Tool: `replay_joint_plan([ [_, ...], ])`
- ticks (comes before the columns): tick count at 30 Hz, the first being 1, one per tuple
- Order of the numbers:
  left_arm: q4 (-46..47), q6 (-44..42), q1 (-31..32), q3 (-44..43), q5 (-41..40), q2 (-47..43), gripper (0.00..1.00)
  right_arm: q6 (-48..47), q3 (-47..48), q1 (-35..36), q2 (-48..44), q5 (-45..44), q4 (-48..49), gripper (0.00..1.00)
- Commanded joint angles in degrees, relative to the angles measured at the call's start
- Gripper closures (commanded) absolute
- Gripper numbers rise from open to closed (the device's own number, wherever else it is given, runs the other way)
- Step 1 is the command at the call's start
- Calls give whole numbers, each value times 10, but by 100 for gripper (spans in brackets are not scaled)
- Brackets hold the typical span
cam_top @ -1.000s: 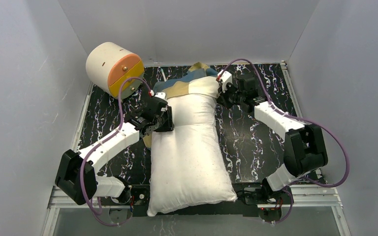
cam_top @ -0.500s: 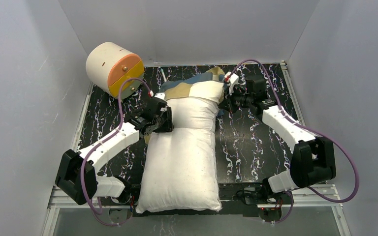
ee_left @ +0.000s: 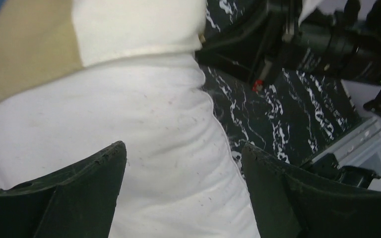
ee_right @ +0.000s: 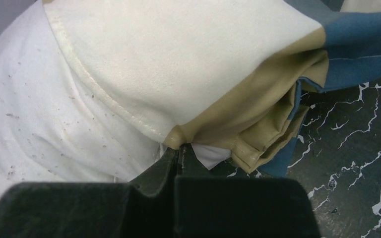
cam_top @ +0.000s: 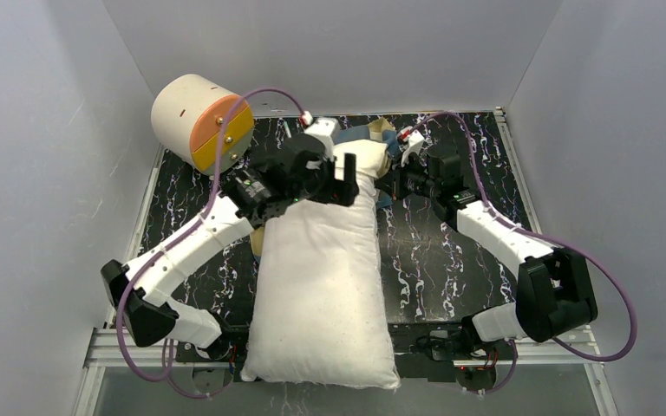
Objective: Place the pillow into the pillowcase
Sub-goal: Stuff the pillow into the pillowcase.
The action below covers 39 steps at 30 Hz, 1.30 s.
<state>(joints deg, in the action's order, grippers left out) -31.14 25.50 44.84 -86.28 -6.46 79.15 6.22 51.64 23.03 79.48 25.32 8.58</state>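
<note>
The right pincer nips the pillowcase hem tight; the left pincer gapes empty over the pillow, so best it grabs the hem just ahead, both pulling evenly

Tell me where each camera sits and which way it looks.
Top external: high behind the robot, looking down on table, left arm, right arm, pillow.
Left wrist: on its arm, looking down at the pillow past the open left gripper.
Right wrist: faces the pillowcase, right gripper shut on its hem.
Shared: all show the pillow.
</note>
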Motion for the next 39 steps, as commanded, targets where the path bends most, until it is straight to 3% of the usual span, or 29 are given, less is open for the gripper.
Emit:
replay_joint_plan([
  [1, -72, 14, 73, 20, -120, 48, 15, 78, -16, 17, -32, -6, 40, 99],
  [7, -36, 54, 82, 78, -202, 114, 16, 94, -15, 17, -53, -31, 8, 99],
  [8, -23, 45, 82, 87, -214, 123, 26, 90, -10, 17, -55, -36, -6, 99],
  [10, 8, 12, 82, 102, -224, 131, 64, 66, 3, 17, -60, -42, -46, 94],
  [11, 25, -4, 80, 109, -221, 125, 76, 53, 11, 17, -65, -53, -69, 88],
  [14, 70, -35, 66, 133, -178, 84, 100, 9, 26, 17, -92, -91, -121, 76],
  [22, 104, -38, 45, 162, -151, 39, 100, -109, 48, 16, -89, -121, -83, 58],
  [29, 102, -38, 40, 164, -141, 36, 100, -213, 51, 17, -44, -119, -26, 58],
  [39, 98, -34, 33, 169, -139, 30, 100, -264, 57, 17, 21, -185, 84, 62],
])
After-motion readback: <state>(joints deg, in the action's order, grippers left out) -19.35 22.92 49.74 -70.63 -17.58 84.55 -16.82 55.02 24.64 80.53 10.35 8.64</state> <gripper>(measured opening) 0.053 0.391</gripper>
